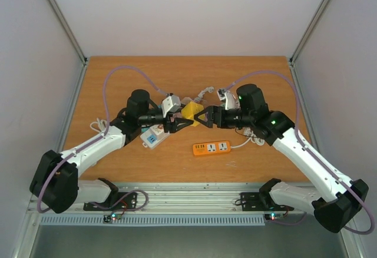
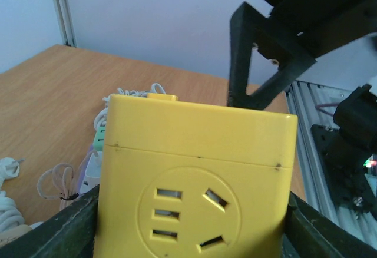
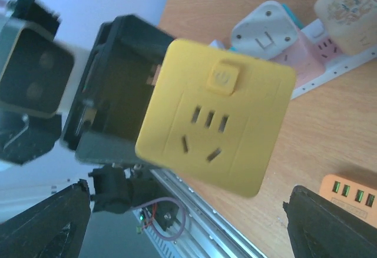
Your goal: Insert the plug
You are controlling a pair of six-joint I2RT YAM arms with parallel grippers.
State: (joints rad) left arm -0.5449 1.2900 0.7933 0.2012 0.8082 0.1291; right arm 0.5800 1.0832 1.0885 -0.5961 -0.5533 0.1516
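Yellow adapter plug (image 1: 189,112) hangs in mid-air over the surface (image 1: 177,166), between the two arms, in the top view. We see the left gripper (image 1: 177,121) pinching it, while the right gripper (image 1: 204,116) faces it from the other side with its fingers spread and nothing held. We judge it is raised like this so it can be turned or passed across before going down to the orange power strip (image 1: 211,148), which lies near, toward the arm bases.

From the left wrist, the yellow adapter plug fills the frame with a socket face toward the camera, and the left fingers (image 2: 79,225) press on its two sides. One right finger (image 2: 247,58) stands just behind its top edge. Whether it touches, we cannot tell.

From the right wrist, another socket face, with a button, looks at us. The right fingers (image 3: 50,222) stand wide on either side, well clear of it. Its pins show in no view, so we cannot tell which way they point.
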